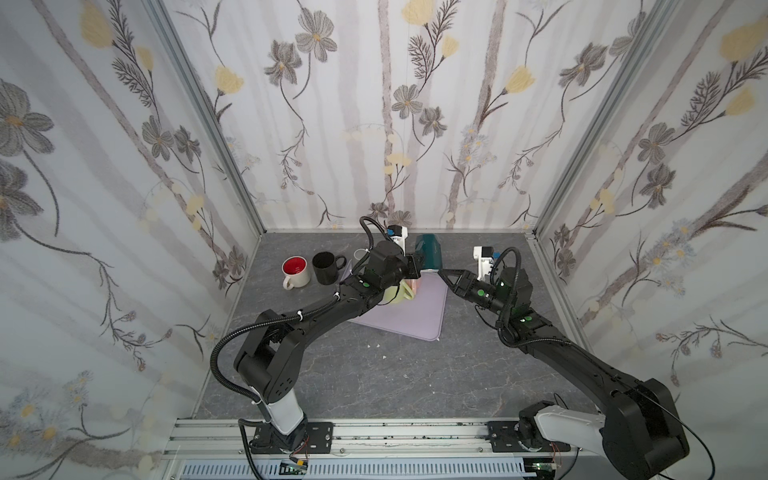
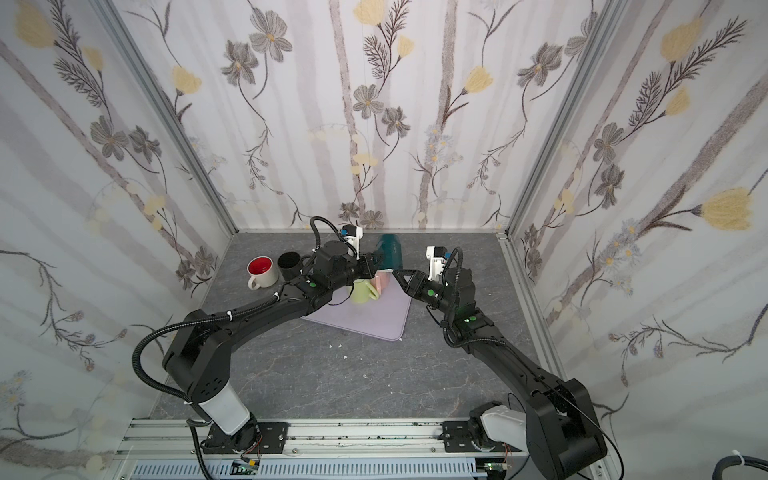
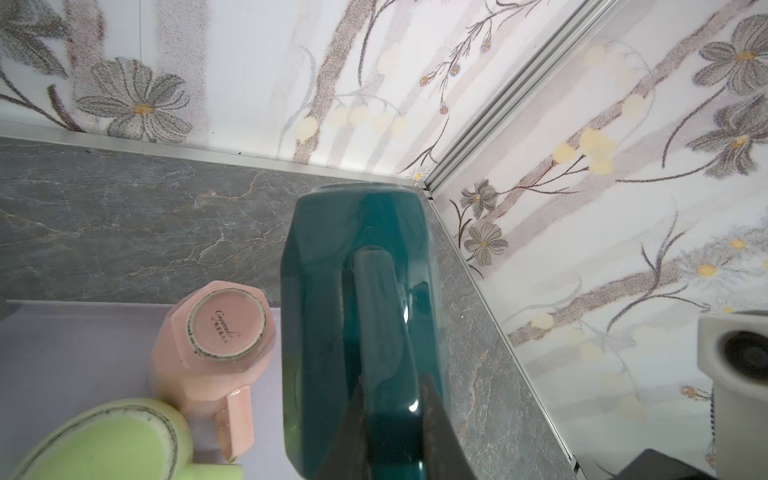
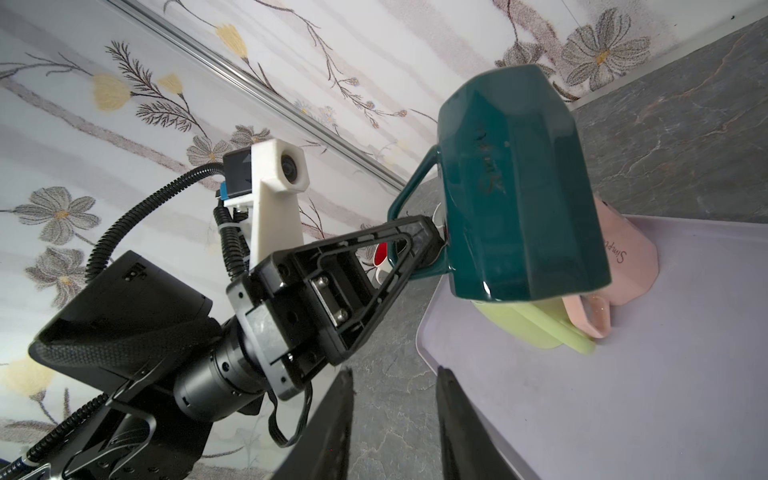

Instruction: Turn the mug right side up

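Grip comes first: the left claw (image 4: 433, 246) is pinched narrow on the teal mug (image 4: 519, 187), holding it by the lower end of its handle. The mug hangs from that hold, clear of everything beneath it. Its faceted body sits straight ahead of the fingertips and is tilted. The narrower end is raised and leans away from the claw, and the wider end points down. No view shows its mouth.

Just across the mug is the right claw (image 4: 395, 372). Its two fingers are parted and nothing sits between them. In both top views its tip (image 1: 441, 272) (image 2: 394, 272) lies just beside the mug's lower edge, facing the left claw. I cannot tell whether it touches the mug.

Below the left claw a pink mug (image 3: 212, 345) stands upside down on a lavender mat (image 3: 83, 353), its printed base facing up. Its handle reaches toward a lime-green mug (image 3: 112, 440) just beside it. That mug lies back under the left claw's wrist with its ringed base toward the wrist camera.

Farther off, behind the left wrist on the side away from the right claw, two mugs stand side by side with mouths up. They are a black mug (image 1: 326, 266) and a cream mug with a red inside (image 1: 296, 270). Both are off the mat on the grey marble tabletop (image 1: 374, 382).

Farthest ahead of the left claw, past the teal mug, the floral walls (image 1: 374, 124) meet in a corner.
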Robot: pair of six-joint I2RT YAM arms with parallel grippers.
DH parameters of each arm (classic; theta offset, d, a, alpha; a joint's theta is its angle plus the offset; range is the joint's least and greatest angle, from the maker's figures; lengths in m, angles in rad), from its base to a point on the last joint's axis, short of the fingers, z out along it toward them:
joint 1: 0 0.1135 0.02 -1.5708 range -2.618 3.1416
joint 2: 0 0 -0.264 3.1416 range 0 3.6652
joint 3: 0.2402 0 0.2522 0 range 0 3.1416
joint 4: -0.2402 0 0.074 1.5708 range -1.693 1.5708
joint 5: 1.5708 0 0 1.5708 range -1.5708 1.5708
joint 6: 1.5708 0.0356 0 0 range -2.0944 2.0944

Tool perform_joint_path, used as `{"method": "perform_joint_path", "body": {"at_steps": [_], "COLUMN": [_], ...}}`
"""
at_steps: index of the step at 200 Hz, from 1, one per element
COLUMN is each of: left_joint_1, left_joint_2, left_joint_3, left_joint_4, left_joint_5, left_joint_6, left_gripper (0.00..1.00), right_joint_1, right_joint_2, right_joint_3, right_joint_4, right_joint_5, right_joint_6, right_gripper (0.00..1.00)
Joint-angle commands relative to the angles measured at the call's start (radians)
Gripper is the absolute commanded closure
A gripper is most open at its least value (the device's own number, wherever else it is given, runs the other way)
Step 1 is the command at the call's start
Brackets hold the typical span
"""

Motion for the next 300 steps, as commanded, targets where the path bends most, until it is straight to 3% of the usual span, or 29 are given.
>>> {"method": "perform_joint_path", "body": {"at_steps": [1, 45, 105, 175, 213, 300], "left_joint_1": [0.002, -0.002, -0.015, -0.022, -0.033, -0.099], "left_joint_2": [-0.019, -0.065, -0.121, -0.208, -0.204, -0.194], "left_joint_3": [-0.020, -0.074, -0.130, -0.224, -0.227, -0.222], "left_joint_4": [0.157, 0.197, 0.228, 0.292, 0.306, 0.307], "left_joint_5": [-0.034, -0.064, -0.091, -0.087, -0.068, -0.058], "left_joint_6": [-0.054, -0.111, -0.159, -0.213, -0.229, -0.235], "left_gripper": [1.00, 1.00, 1.00, 1.00, 1.00, 1.00], "right_joint_1": [0.005, 0.042, 0.071, 0.079, 0.090, 0.092], "right_joint_2": [-0.002, 0.081, 0.291, 0.400, 0.393, 0.353], "right_joint_3": [-0.049, -0.127, -0.107, -0.031, 0.019, 0.006], "right_joint_4": [0.173, 0.483, 0.820, 0.917, 0.848, 0.952], "right_joint_5": [0.008, 0.014, 0.018, 0.065, 0.084, 0.215], "right_joint_6": [0.051, 0.137, 0.288, 0.330, 0.283, 0.243], "right_gripper": [0.64, 0.57, 0.58, 0.61, 0.62, 0.67]}}
